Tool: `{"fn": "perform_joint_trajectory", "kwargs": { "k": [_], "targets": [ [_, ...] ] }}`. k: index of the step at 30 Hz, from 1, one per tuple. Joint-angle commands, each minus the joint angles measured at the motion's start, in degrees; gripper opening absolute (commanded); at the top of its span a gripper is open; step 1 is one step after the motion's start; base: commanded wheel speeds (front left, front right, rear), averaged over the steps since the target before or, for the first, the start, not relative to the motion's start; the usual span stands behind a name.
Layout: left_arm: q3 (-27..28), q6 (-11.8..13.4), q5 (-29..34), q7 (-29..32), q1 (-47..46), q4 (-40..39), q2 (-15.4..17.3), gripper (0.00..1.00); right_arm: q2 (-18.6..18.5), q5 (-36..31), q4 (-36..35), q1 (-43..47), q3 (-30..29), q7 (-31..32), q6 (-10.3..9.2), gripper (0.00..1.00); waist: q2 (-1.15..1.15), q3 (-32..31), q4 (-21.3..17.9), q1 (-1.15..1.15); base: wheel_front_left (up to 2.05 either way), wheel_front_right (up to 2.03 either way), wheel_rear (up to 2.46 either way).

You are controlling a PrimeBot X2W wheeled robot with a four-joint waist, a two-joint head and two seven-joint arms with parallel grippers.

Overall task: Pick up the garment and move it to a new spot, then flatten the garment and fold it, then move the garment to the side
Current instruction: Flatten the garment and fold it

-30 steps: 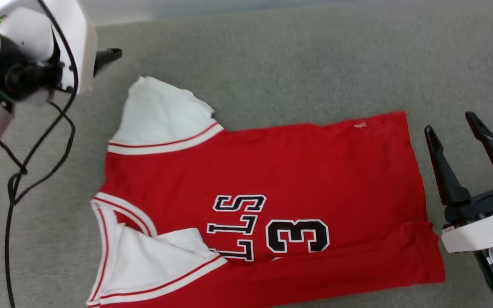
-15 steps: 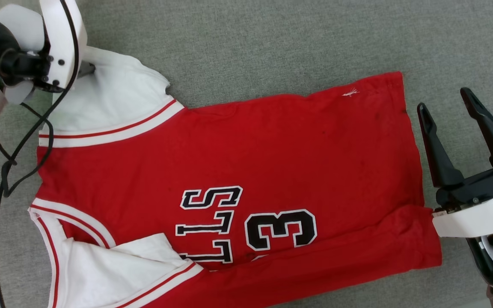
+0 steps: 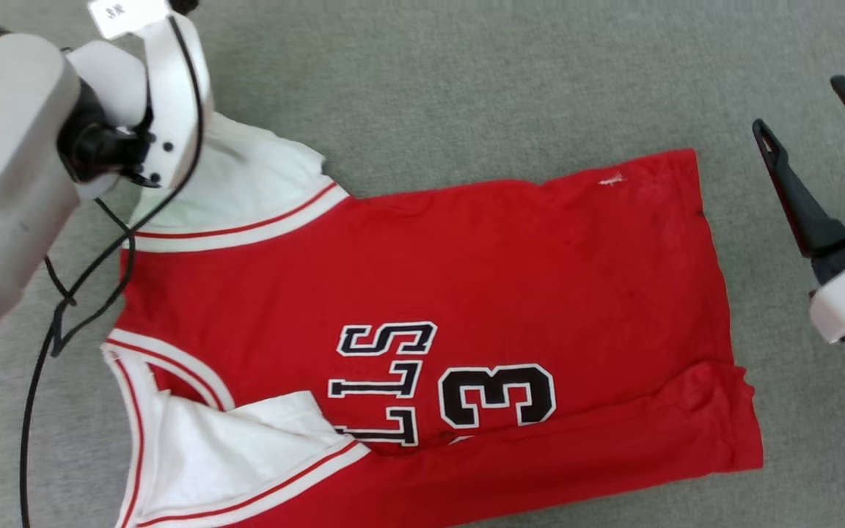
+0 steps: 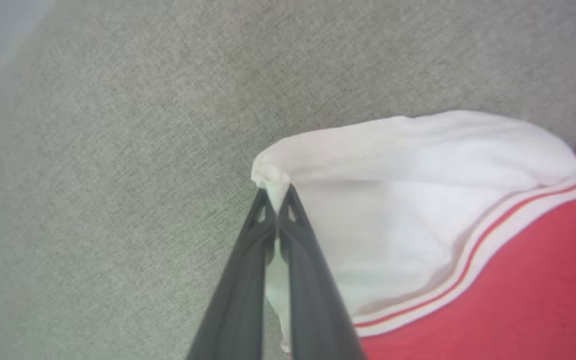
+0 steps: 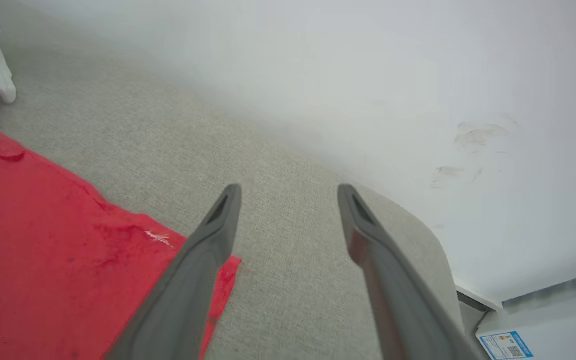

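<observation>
Red garment [image 3: 466, 279] lies spread on grey fabric surface [image 3: 466, 88]. Left gripper [image 4: 277, 197] fingers pinched tight on white sleeve [image 4: 393, 190] tip, prob. to pull it flat. Right gripper [image 5: 289, 190] fingers wide, empty, near hem corner.

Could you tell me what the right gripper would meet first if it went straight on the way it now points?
The open right gripper would probably meet the grey surface near its far edge, or else the white wall beyond; depth is unclear.
</observation>
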Motion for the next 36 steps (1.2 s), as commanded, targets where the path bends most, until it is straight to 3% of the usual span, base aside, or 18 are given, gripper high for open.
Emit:
{"fn": "perform_joint_trajectory", "kwargs": {
  "k": [1,9,14,19,23,29,30,31,32,36],
  "targets": [
    [-0.8,-0.3,0.7,-1.0,0.5,-0.5,-0.6,0.00,-2.6,1.7,0.1,-2.4,2.1,3.9,-0.04,1.00,0.00,-2.2,1.9,-0.01,0.00,0.00,0.00],
    [-2.1,-0.6,-0.5,-5.6,0.9,-4.5,-3.0,0.00,-16.3,19.1,5.8,-16.8,19.4,33.2,-0.04,1.00,0.00,-4.3,6.1,-0.01,0.00,0.00,0.00],
    [-3.0,-0.6,-0.8,-7.2,-0.5,-7.9,-3.5,0.00,-18.4,26.7,12.2,-24.3,26.6,44.4,-0.04,1.00,0.00,-3.3,8.4,-0.01,0.00,0.00,0.00],
    [-3.5,-0.6,-1.0,-8.3,-2.1,-10.0,-3.3,0.00,-16.3,29.5,19.4,-28.7,29.6,47.4,-0.04,1.00,0.00,-1.4,10.4,-0.01,0.00,0.00,0.00],
    [-4.0,-0.6,-0.9,-9.7,-3.8,-11.5,-3.5,0.00,-13.7,29.9,27.1,-29.0,32.6,43.9,-0.04,1.00,0.00,1.2,11.8,-0.01,0.00,0.00,0.00],
    [-4.5,-0.6,-1.4,-11.0,-4.1,-12.2,-2.9,0.00,-12.2,32.5,31.0,-25.4,39.4,42.3,0.11,1.00,0.00,1.9,11.8,-0.01,0.00,0.00,0.00],
    [-4.5,-0.6,-1.6,-11.4,-4.1,-12.3,-2.7,0.00,-12.2,32.7,31.0,-25.6,40.0,41.4,0.16,0.88,0.00,1.7,11.7,-0.01,0.00,0.00,0.00],
    [-4.6,-0.6,-1.9,-12.0,-3.6,-12.6,-2.1,0.00,-12.2,32.9,31.2,-26.7,40.2,38.5,0.21,0.00,0.00,1.0,11.3,-0.01,0.00,0.00,0.00],
    [-5.1,-0.6,-3.3,-15.3,-0.3,-14.6,0.0,0.00,-13.5,33.6,33.2,-27.8,39.3,29.8,-0.04,0.00,0.00,-4.4,11.4,-0.01,0.00,0.00,0.00],
    [-5.6,-0.6,-4.3,-17.3,3.4,-17.8,2.9,0.00,-14.3,34.6,33.2,-25.5,40.5,24.5,-0.03,0.00,0.00,-9.2,11.8,-0.01,0.00,0.00,0.00]
  ]
}}
